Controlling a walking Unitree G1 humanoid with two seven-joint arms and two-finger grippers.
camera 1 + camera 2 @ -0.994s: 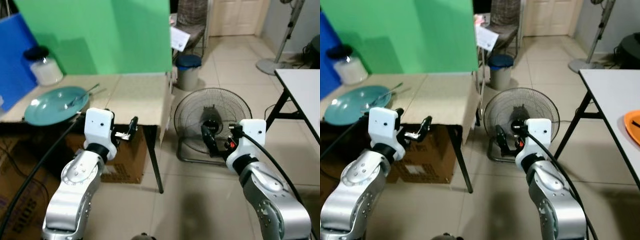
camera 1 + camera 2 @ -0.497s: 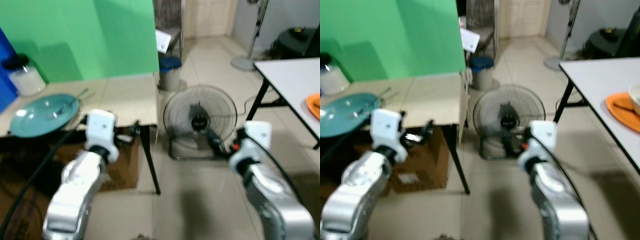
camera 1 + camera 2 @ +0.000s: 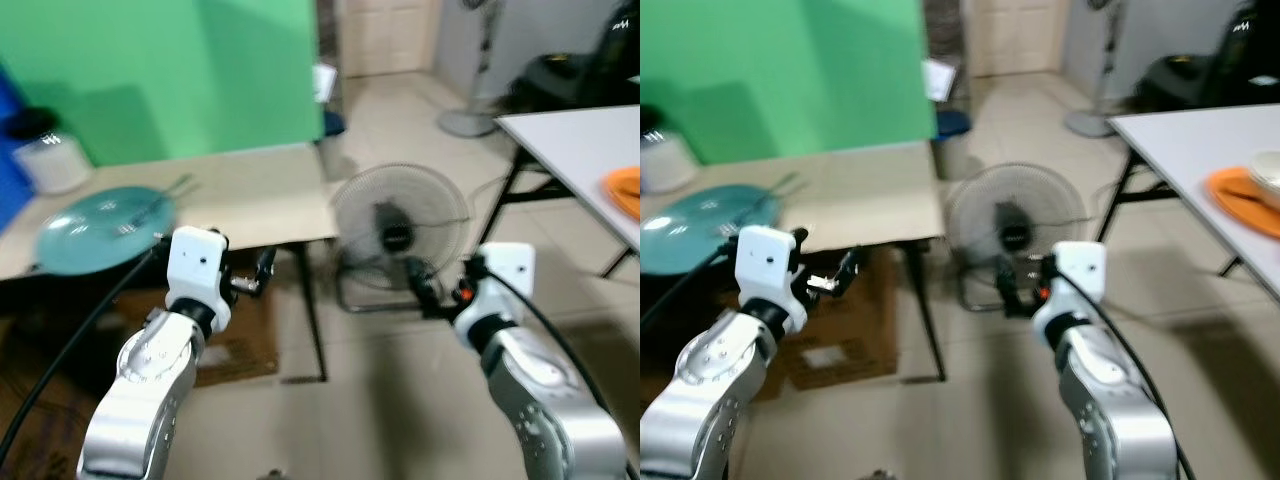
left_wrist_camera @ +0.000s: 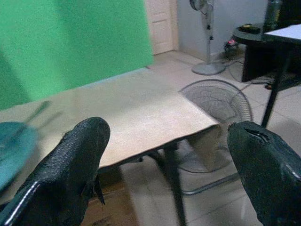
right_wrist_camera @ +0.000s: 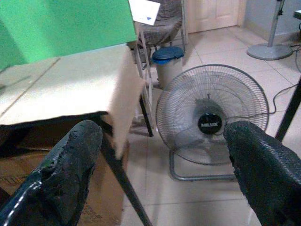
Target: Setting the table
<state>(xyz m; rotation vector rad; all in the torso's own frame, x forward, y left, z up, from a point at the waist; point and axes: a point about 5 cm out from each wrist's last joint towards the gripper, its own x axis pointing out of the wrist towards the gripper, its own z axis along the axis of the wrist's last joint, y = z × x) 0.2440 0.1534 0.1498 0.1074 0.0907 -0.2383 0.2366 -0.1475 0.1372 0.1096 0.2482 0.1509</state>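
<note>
Turning right, my view swung so the white desk (image 3: 1180,140) with its orange plate (image 3: 1245,200) came in. Both pincers, left (image 3: 262,272) and right (image 3: 418,290), hung empty, fingers apart. Teal plate (image 3: 100,225) sat on the tan desk (image 3: 260,200); I judged I was only walking between desks.

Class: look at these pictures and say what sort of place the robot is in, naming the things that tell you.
Probably a room in a home: tiled floor, a floor fan, a teal plate with cutlery on a beige table, and a panelled door.
</note>
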